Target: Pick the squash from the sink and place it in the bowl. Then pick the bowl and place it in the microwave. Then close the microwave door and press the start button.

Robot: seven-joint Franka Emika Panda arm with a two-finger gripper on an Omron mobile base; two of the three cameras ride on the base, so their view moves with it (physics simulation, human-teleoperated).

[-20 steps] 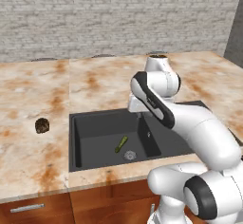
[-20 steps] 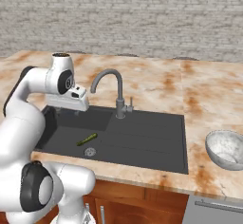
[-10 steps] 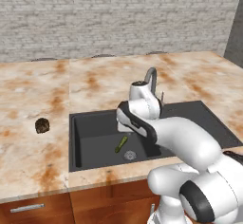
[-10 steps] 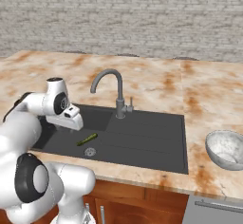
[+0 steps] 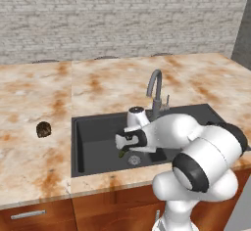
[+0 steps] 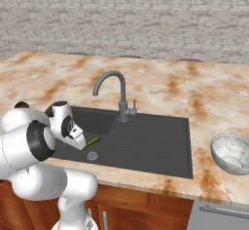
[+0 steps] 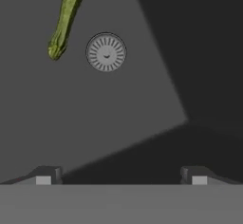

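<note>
Inside the sink [image 6: 146, 148], the end effector [image 7: 121, 174] hangs with fingers spread wide and empty, the squash [image 7: 65, 19] lying on the basin floor beside the drain [image 7: 106, 52], apart from both tips. Step in hand: the approach for the first pick. Judged next: shift over the squash, descend, close. Count: one squash, one bowl [image 6: 232, 153] on the counter [image 6: 209, 97], one faucet [image 6: 115, 93], one brown lump [image 5: 43, 129].

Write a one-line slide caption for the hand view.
Open hand looks down into the dark sink, the green squash lying beside the round drain, not yet grasped.
</note>
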